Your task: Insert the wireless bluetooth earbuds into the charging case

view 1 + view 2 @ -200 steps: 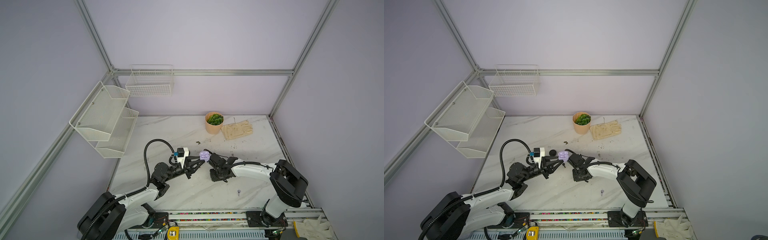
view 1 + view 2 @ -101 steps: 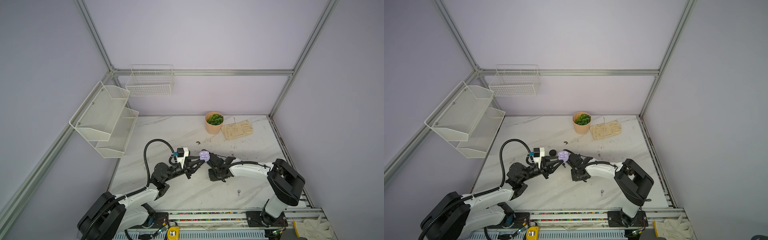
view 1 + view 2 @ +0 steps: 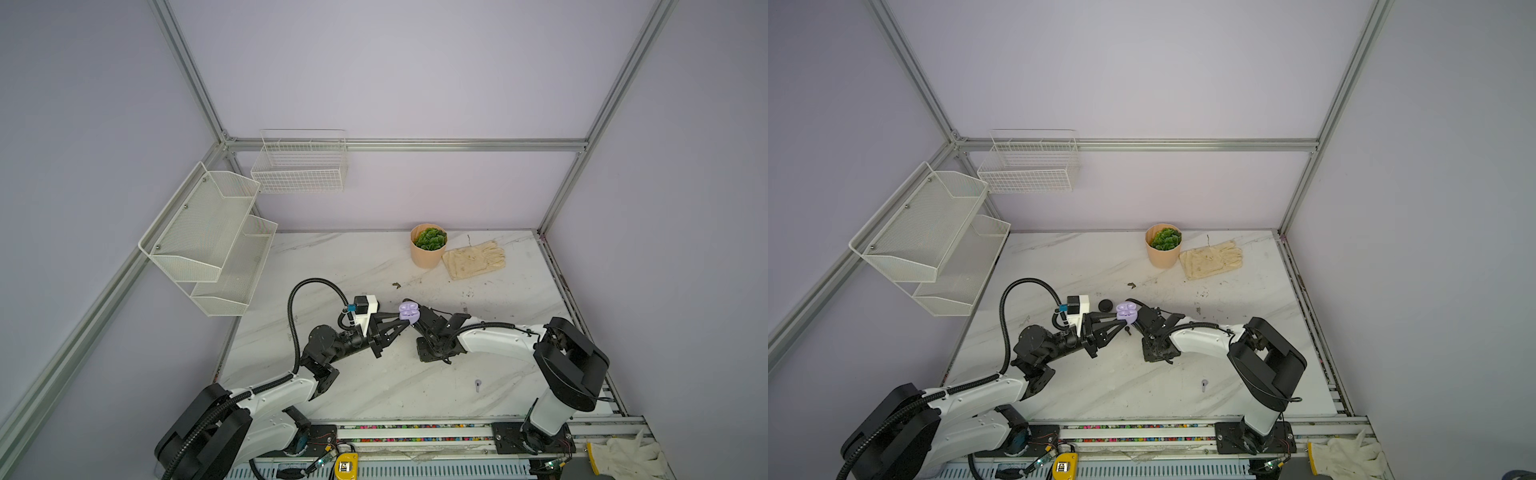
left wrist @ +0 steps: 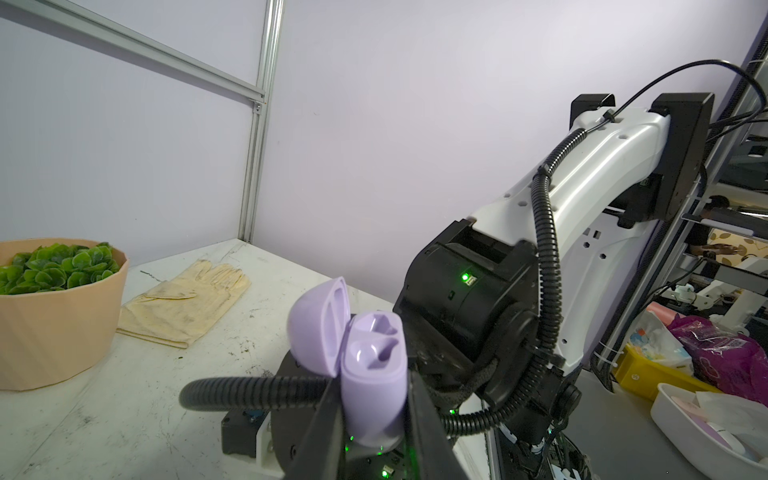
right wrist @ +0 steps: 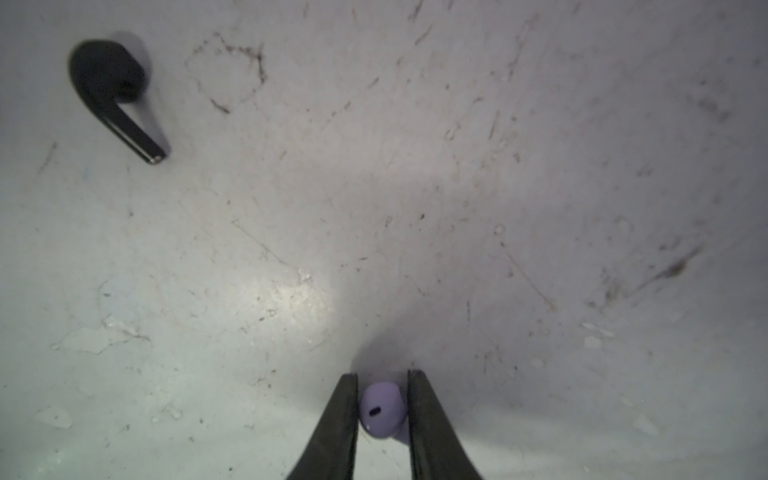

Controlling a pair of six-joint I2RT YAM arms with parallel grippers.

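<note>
**A:** Nearest the robot's base, a pale stemmed plastic earbud [image 3: 478,385] is lying alone on the white marbled worktop [image 3: 374,395]. What is the right hand [image 5: 382,378] doing?

**B:** It is pinching narrowly on a small lilac stemmed earbud [image 5: 380,411] down at the worktop. Only the right wrist view is showing that, with a black stemmed earbud [image 5: 116,95] well apart.

**A:** And the left hand [image 4: 374,380]?

**B:** It is clamping the lilac plastic charging case [image 4: 374,353] aloft, lid open. The left wrist view alone is showing both sockets empty. The earbud is looking light, hard and slippery, so gripping across its bulb seems safest.

No writing, label, brand, number or sign is legible on anything in these views.
</note>
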